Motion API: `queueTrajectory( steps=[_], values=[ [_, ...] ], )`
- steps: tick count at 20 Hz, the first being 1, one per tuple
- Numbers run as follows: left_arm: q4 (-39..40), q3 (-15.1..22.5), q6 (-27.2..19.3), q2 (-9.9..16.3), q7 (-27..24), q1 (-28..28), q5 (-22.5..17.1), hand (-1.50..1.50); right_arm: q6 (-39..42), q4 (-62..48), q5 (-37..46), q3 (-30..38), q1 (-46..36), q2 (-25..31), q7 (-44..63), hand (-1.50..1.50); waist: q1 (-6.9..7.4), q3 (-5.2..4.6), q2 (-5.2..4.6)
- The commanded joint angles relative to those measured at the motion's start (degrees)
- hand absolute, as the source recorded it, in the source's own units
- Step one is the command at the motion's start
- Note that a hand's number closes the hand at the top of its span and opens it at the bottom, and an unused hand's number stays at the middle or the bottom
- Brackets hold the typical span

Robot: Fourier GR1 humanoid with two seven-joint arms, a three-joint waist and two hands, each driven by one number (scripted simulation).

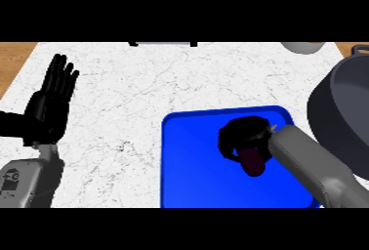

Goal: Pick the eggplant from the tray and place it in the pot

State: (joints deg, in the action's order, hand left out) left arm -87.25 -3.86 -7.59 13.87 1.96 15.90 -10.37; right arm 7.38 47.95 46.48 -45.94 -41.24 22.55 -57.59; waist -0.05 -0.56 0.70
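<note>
A blue tray (194,166) lies at the lower middle of the white counter. Over its upper right part my right hand (241,134) is curled downward, fingers wrapped round the upper end of a dark purple eggplant (252,163). Only the eggplant's lower end shows below the hand. The grey forearm runs from the lower right corner across the tray. A large dark grey pot (342,107) stands just to the right of the tray, partly cut by the view's edge. My left hand (51,105) rests open at the left edge, fingers up.
The white marble counter (144,88) spreads between the left hand and the tray. A pale round object (302,47) sits at the far right edge, a dark-handled item (162,44) at the far middle. Wooden surface (14,58) shows beyond the counter's left corner.
</note>
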Motion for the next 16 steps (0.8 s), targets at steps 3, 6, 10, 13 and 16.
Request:
queueTrajectory(
  steps=[3,6,10,13,16],
  values=[
    [0.0,-1.7,-0.7,1.0,-0.5,-1.2,0.7,0.0,-3.9,11.3,-1.8,4.5,10.4,-1.0,13.0,1.5,-2.88,0.5,0.35],
    [-0.3,-3.5,-1.4,1.7,0.1,-3.7,0.0,0.0,-8.2,14.2,-0.7,5.4,17.4,-1.5,21.5,1.5,-7.25,0.39,2.2],
    [-0.6,-4.5,-2.3,2.1,0.2,-5.7,0.4,0.0,-13.1,21.2,-1.3,8.9,24.6,-0.5,28.3,1.5,-9.82,0.38,2.61],
    [-1.3,-6.2,-1.8,3.1,0.0,-7.1,-0.6,0.0,-17.5,28.5,-2.8,13.8,28.3,1.1,33.1,1.5,-10.8,0.27,3.05],
    [-1.1,-5.9,-2.6,2.7,0.6,-6.9,-0.1,0.0,-22.1,36.7,-2.7,17.8,32.4,3.4,38.3,1.5,-11.44,0.27,2.47]
  ],
)
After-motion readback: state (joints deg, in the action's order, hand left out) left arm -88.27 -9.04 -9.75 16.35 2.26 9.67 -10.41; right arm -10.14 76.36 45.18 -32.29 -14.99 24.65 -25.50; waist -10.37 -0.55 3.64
